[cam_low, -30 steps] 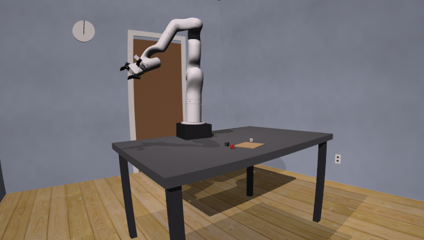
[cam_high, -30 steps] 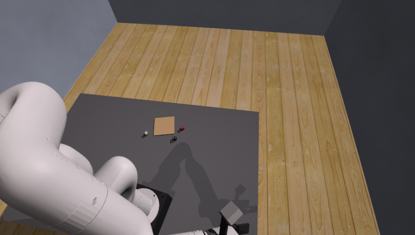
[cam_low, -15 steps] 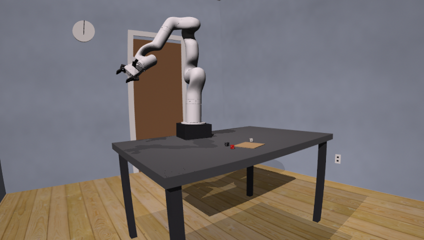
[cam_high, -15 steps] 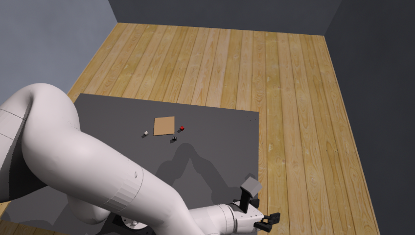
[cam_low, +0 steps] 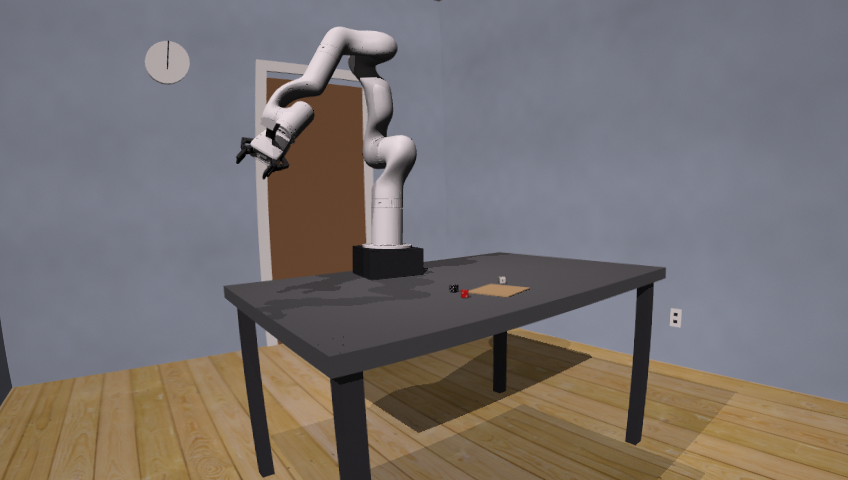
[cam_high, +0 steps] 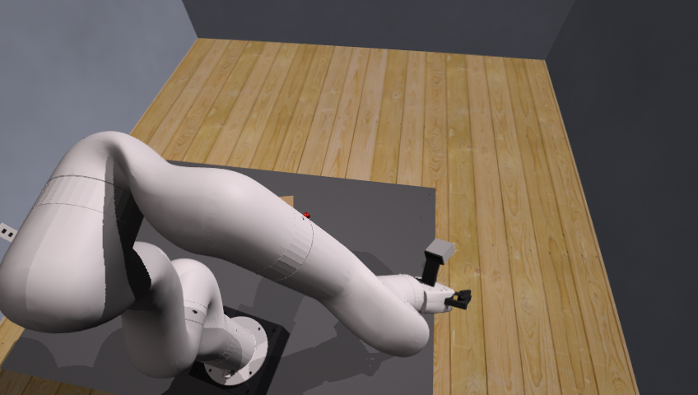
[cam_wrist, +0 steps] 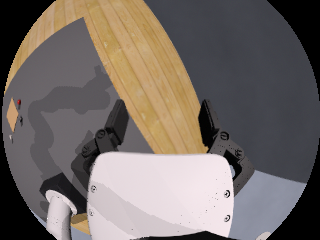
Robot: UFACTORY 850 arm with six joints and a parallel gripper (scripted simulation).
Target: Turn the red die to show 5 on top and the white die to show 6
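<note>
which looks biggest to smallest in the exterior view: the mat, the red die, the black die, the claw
1. mat, the widest of the four.
2. claw, open and empty, raised off the table's left end.
3. red die and black die: both tiny and alike, so no ranking between them.

Glossy white six-joint arm (cam_low: 380,148) of rounded tubular links with thin seam lines, round white flange on a black box base (cam_low: 416,261), black-fingered gripper (cam_low: 261,159) on a white screw-dotted housing (cam_wrist: 160,194), small grey camera block (cam_high: 439,250) on black bracket
</note>
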